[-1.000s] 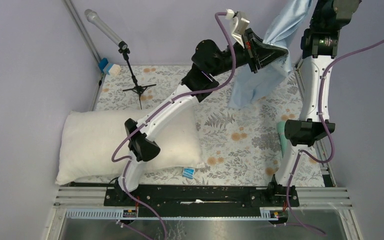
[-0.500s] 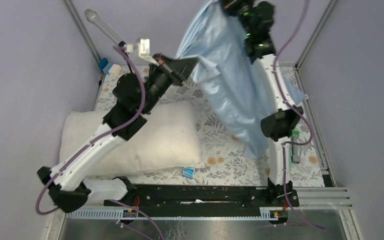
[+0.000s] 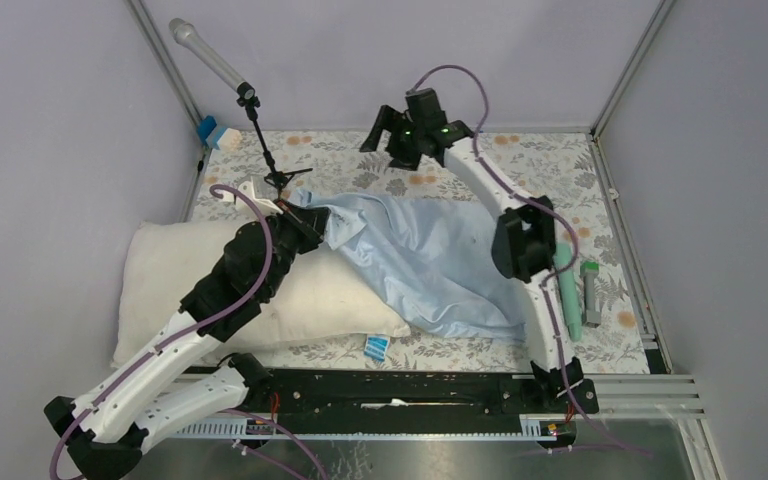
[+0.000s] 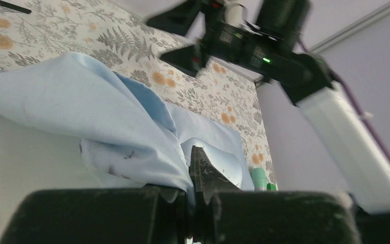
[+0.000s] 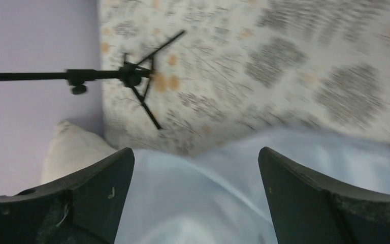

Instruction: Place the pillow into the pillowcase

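Hold the left gripper [image 3: 297, 216] clamped firm on the edge of the pillowcase [image 3: 430, 262], draped there over the right end of the pillow [image 3: 175, 278] with the rest spread on the tablecloth [image 3: 560, 160]. Bring the right gripper [image 3: 407, 137], jaws wide apart and empty above the far side, down to the opposite lip to open the mouth before any sliding. Shown only by the left wrist view: cloth pinched between the fingers [image 4: 203, 175]; shown only by the right wrist view: nothing between the open jaws, just pillowcase and a pillow corner below.
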Controlling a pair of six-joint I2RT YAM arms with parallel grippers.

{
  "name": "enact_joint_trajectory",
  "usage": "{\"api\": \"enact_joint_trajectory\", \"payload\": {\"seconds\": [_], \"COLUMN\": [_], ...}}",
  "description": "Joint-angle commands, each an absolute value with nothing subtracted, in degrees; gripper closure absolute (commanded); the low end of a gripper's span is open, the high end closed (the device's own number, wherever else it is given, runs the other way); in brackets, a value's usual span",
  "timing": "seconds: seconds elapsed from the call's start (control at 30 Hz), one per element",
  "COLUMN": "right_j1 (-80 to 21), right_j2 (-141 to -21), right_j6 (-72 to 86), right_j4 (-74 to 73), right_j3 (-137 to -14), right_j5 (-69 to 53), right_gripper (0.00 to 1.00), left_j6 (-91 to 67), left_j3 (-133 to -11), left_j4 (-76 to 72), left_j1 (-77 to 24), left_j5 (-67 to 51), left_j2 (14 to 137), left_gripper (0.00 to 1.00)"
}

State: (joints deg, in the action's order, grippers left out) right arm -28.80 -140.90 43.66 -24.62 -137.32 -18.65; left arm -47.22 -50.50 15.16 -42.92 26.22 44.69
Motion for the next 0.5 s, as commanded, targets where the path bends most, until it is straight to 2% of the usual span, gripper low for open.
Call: {"api": "enact_joint_trajectory", "payload": {"seconds": [0.0,0.2,0.3,0.47], "right_j1": [-25.95,-20.00,-16.68,-15.21], "right_j2": [-112.32,-85.50,-78.04,-70.24], "right_j6": [34.41,38.70,40.35,43.27], "right_j4": [-31.57,-28.63,-33.71,-32.33], "right_j3": [-123.76,-85.10,-74.71,-60.02], "right_j5": [-2.87,7.60,12.92,14.64], "right_gripper": [0.00,0.00,0.00,0.00], "left_j6": [-46.23,-44.89,-44.75,-44.22], "left_j3": [-51.39,-50.63,-50.55,-50.16], "left_j4": [13.23,11.12,10.51,8.96], "left_j1": [-42.64,-42.62,-42.58,-42.47], "left_j5": [30.29,27.07,25.36,23.61], "left_j2": [44.08,45.47,45.66,45.76], "left_gripper": [1.00,1.00,1.00,1.00]}}
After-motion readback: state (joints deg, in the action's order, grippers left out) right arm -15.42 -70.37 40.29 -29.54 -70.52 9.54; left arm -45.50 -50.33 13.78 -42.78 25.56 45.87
